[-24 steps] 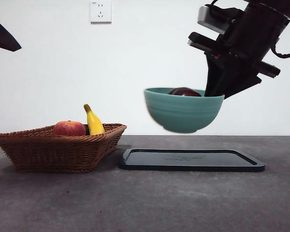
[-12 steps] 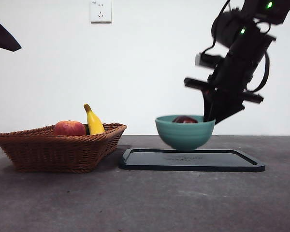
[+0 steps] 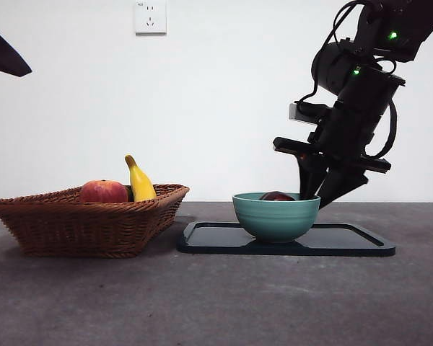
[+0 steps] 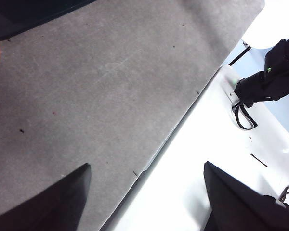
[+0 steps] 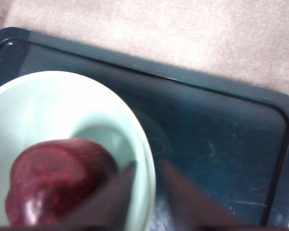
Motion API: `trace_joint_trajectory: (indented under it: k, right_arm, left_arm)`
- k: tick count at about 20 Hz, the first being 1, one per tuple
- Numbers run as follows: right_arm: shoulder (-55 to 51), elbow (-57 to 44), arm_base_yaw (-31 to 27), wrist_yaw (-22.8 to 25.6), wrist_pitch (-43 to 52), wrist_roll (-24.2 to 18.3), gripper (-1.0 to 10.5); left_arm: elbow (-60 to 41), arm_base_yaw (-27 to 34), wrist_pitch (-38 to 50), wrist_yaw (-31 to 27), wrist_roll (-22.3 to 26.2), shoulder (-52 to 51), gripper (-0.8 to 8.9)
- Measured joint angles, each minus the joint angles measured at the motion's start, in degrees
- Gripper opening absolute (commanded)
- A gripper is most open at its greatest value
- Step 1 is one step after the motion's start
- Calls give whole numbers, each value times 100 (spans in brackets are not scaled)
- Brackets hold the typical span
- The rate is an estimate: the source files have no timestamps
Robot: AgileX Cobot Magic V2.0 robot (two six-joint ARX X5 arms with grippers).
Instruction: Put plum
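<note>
At the far left one black arm tip (image 3: 6, 52) showed at the top corner; that was the waiting left gripper (image 4: 144, 192), whose two jaws stood wide apart over bare table (image 4: 96, 86), grasping nothing. Next came one wicker basket (image 3: 86, 223) holding one red fruit (image 3: 104, 191) and one banana (image 3: 140, 180), the banana standing just behind and to the right of the fruit. One wall socket (image 3: 150, 16) hung above.

Right of the basket lay one dark tray (image 3: 346, 241), and near its middle sat one green bowl (image 3: 276, 215). One plum (image 3: 277, 196) lay inside the bowl, its top just showing over the rim; the right wrist view showed it resting against the bowl's inner wall.

At the bowl's right side the right gripper (image 3: 319, 193) reached down from above. Its two jaws straddled the bowl's rim (image 5: 147, 183), one inside and one outside; they were just opening to let it go.
</note>
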Motion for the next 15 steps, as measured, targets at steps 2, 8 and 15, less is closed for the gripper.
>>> trace_joint_trajectory:
  k: [2, 8, 15]
  right_arm:
    - [-2, 4, 0, 4, -50, 2, 197]
    - [-1202, 13, -52, 2, -396, 2, 197]
    - [-3233, 26, -13, -459, -1985, -177, 197]
  left_arm:
    - [0, 0, 0, 0, 0, 0, 371]
    - [0, 0, 0, 0, 0, 0, 371]
    - [0, 0, 0, 0, 0, 0, 371]
